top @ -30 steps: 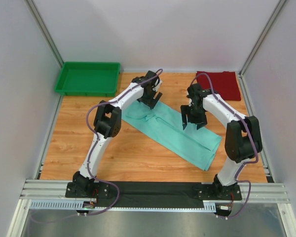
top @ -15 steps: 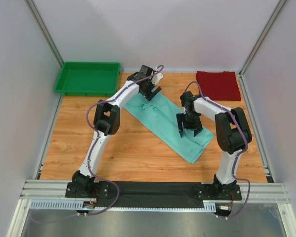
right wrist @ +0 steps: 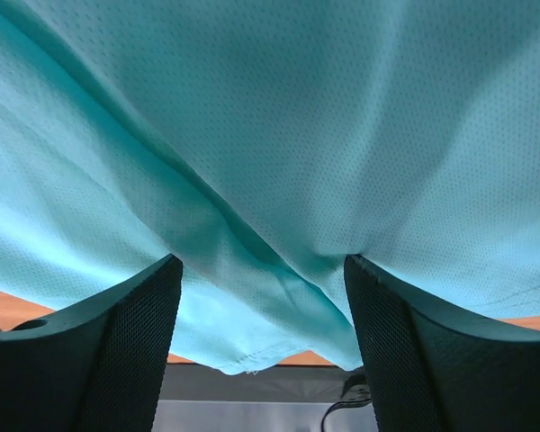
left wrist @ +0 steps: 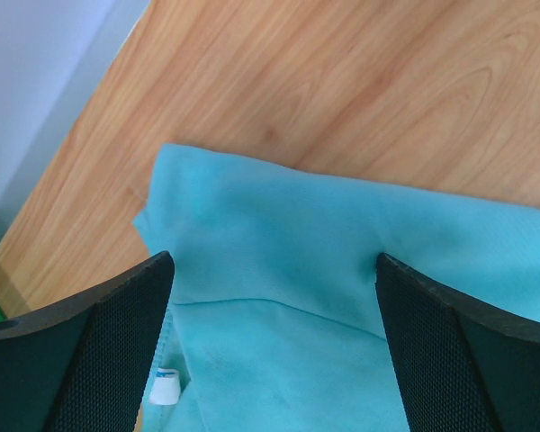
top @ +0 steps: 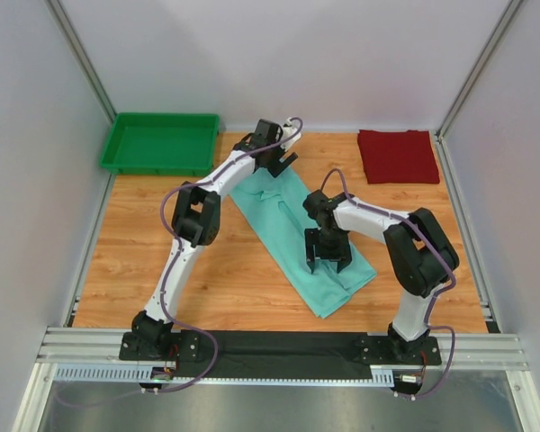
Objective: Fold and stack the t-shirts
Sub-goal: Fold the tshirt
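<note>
The teal t-shirt [top: 283,211] lies as a long folded strip, running from the far middle of the table towards the near right. My left gripper [top: 279,160] hangs open just above its far end, jaws wide apart. In the left wrist view the teal cloth [left wrist: 270,207] and its white neck label [left wrist: 165,389] lie between the fingers, ungripped. My right gripper [top: 328,261] is open, fingertips down on the strip's near part. A ridge of teal cloth [right wrist: 297,108] runs between its spread fingers. The dark red t-shirt [top: 398,155] lies folded at the far right corner.
A bright green plastic tray [top: 160,142] stands at the far left corner. Grey walls close the table on three sides. A black mat [top: 279,346] and metal rails run along the near edge by the arm bases.
My right gripper has swept left and nearer across the teal t-shirt, and the strip's near end has swung left with it. My left gripper has opened wider and drawn slightly farther back.
</note>
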You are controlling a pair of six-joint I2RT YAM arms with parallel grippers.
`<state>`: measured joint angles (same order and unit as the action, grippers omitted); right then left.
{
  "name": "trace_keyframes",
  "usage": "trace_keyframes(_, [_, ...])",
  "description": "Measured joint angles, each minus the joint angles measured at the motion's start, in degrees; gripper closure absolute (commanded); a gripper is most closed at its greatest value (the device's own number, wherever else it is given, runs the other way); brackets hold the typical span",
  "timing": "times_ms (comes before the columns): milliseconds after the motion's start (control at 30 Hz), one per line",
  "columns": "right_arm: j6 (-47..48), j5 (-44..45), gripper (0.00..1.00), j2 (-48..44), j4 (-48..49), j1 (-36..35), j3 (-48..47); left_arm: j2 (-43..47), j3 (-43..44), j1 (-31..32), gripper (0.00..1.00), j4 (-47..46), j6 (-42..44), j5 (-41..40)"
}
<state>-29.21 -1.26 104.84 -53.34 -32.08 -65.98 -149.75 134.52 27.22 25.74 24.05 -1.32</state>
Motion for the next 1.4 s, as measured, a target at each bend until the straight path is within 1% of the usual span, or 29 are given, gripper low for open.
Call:
trace_keyframes(167, [-6.9, -4.6, 0.25, -0.7, 0.5, -5.8, 1.0, 0.8, 0.4, -0.4, 0.0, -1.0, -3.6, -0.9])
trace_keyframes(267, [-9.0, -6.8, 0.25, -1.0, 1.5, -8.4, 1.0, 4.9, 0.3, -1.1, 0.0, 0.7, -9.9, -0.7])
trace_keyframes(333, [-9.1, -6.9, 0.25, -1.7, 1.7, -8.7, 0.9, 10.8, -1.7, -1.9, 0.0, 1.0, -14.2, 0.1])
trace_keyframes(433, [-8.0, -5.2, 0.24, -4.5, 0.4, -7.6, -0.5, 24.3, -8.1, -3.1, 0.0, 1.8, -20.5, 1.1])
trace_keyframes(533, [-5.6, -2.7, 0.24, -9.4, -1.1, -5.6, -2.7, 34.5, -10.1, -3.8, 0.02, 1.9, -27.2, 1.1])
trace_keyframes(600, [-3.8, -1.3, 0.24, -12.9, -2.1, -3.8, -4.0, 38.3, -10.1, -3.8, 0.03, 1.6, -31.6, 1.7])
trace_keyframes(667, [-2.1, -0.4, 0.23, -15.9, -2.5, -0.9, -4.9, 40.0, -11.7, -3.5, 0.07, 0.2, -36.8, 2.3])
trace_keyframes(733, [-0.8, 0.3, 0.23, -18.0, -3.1, 2.1, -5.4, 39.3, -14.2, -3.3, 0.13, -0.2, -41.1, 2.4])
trace_keyframes(833, [1.5, 1.1, 0.23, -19.8, -4.1, 7.6, -5.9, 32.0, -14.5, -2.3, 0.12, 2.8, -46.8, -0.1])
trace_keyframes(967, [4.0, 0.7, 0.23, -21.0, -5.4, 15.3, -5.9, 18.2, -9.5, 0.0, 0.1, 11.2, -49.2, -10.5])
trace_keyframes(1033, [4.9, 0.5, 0.23, -21.6, -5.9, 18.0, -5.7, 13.4, -9.1, 1.8, 0.09, 14.4, -49.9, -15.2])
trace_keyframes(1133, [5.7, -0.4, 0.23, -22.8, -6.1, 19.5, -4.4, 10.6, -9.1, 3.7, 0.07, 17.8, -52.1, -19.2])
trace_keyframes(1233, [6.2, -1.7, 0.23, -23.4, -6.1, 19.5, -2.9, 10.4, -8.5, 4.5, 0.07, 20.0, -55.5, -21.9])
trace_keyframes(1367, [6.6, -3.1, 0.23, -23.4, -5.9, 19.5, -1.7, 9.7, -5.4, 3.7, 0.08, 22.1, -60.7, -22.5])
trace_keyframes(1400, [6.6, -3.6, 0.18, -23.4, -5.7, 19.5, -1.6, 9.4, -4.9, 3.4, 0.09, 22.1, -62.0, -21.8])
